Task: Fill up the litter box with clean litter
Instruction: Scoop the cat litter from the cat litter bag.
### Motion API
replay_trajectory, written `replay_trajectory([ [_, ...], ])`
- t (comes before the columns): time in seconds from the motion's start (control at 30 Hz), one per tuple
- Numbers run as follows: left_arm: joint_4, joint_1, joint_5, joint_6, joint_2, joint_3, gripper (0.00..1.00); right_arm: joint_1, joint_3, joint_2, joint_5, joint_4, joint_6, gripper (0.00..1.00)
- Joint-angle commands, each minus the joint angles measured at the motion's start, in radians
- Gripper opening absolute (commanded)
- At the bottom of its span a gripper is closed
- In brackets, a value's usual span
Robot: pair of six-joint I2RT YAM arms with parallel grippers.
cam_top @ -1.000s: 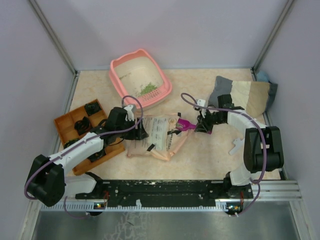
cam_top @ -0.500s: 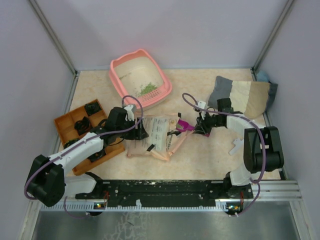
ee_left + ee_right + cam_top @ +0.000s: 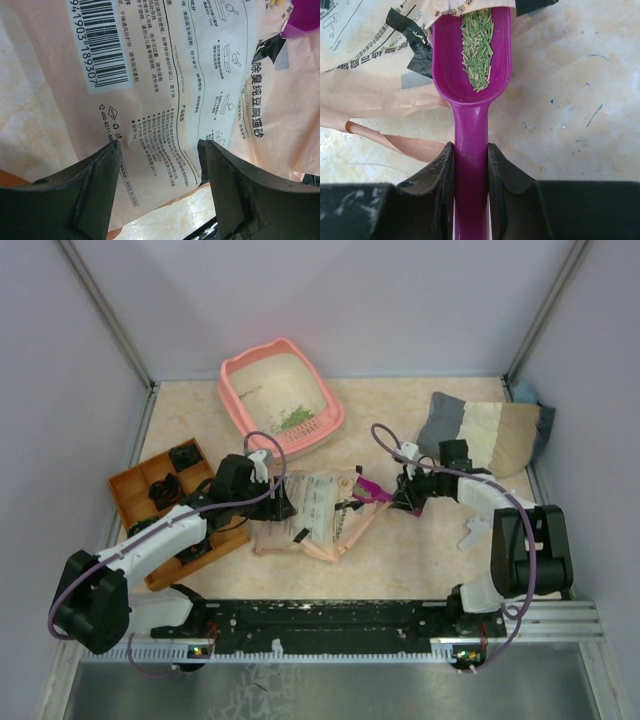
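Spillage is the likeliest trouble from here: the magenta scoop (image 3: 449, 75) carries only a shallow streak of green granules (image 3: 477, 47), lying loose along the bowl, and I judge that any tilt or jerk on the way across the desk (image 3: 420, 540) would shed them short of the target. The bag (image 3: 165, 75) could also drag along if the scoop's tip catches its open mouth. Right pincer (image 3: 470, 152), at the lower middle of its wrist view, is narrowed onto the scoop's handle, both jaws pressed against its sides, the bowl's tip just at the bag's opening. Left pincer (image 3: 160, 150) stands wide apart over the printed face of the bag; whether its tips press on the paper I cannot tell. Left of it in the overhead view sits an orange compartmented tray (image 3: 117, 498). Farthest, at the upper middle of that view, the litter box (image 3: 310, 436) lies well apart from the scoop, with a small patch of clean litter (image 3: 293, 420) in it already.
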State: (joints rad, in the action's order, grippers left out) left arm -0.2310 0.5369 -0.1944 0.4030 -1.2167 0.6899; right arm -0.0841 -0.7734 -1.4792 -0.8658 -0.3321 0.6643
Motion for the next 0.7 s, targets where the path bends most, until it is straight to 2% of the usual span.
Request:
replay_trajectory([
  [0.0,-0.004,0.000,-0.001,-0.021,0.003,0.013,0.74,0.041,0.019,0.056,-0.052,0.030,-0.045,0.00],
  [0.67,-0.028,0.000,0.007,-0.040,-0.038,0.047,0.73,0.153,0.039,0.120,0.001,-0.007,-0.081,0.00],
])
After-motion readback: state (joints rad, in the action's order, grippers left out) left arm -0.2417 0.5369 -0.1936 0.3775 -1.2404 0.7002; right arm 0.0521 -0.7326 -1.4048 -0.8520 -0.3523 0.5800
